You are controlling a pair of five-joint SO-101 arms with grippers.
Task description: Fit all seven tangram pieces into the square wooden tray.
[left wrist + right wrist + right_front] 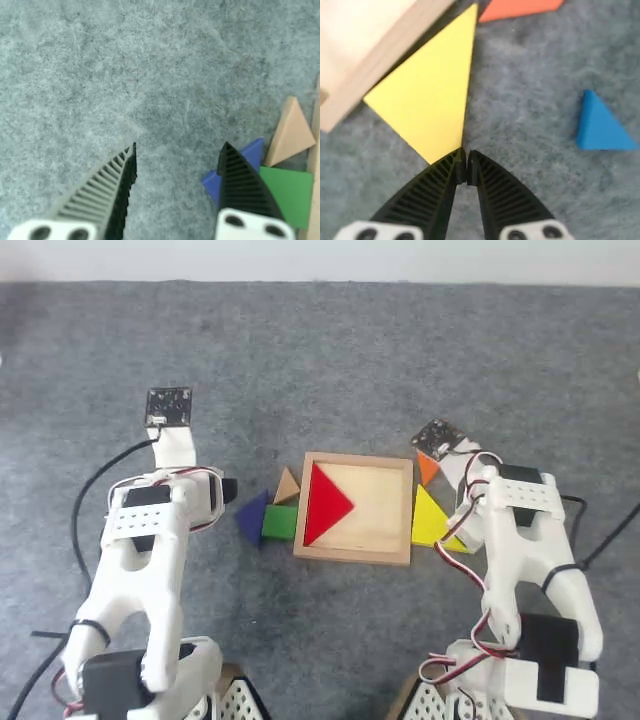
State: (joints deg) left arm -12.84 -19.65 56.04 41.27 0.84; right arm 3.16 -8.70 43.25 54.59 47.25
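My left tool (178, 146) hangs part open and empty beside the dark blue piece (252, 152), green piece (282, 192) and tan triangle (290, 132). The wooden tray (355, 553) holds just the red triangle (325, 503), against its left wall. The yellow triangle (432, 95) lies on the bench against the tray's right rim. My right tool (466, 155) is closed on nothing at its corner, so I'd open wide and straddle an edge squarely before lifting.

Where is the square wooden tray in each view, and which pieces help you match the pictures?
High view: the wooden tray sits mid-picture.
Left wrist view: a strip of its rim runs along the picture's edge, beside the green piece.
Right wrist view: one corner of it touches the yellow triangle.
Landmarks: the green piece links the high and left wrist views, the yellow triangle the high and right wrist views.
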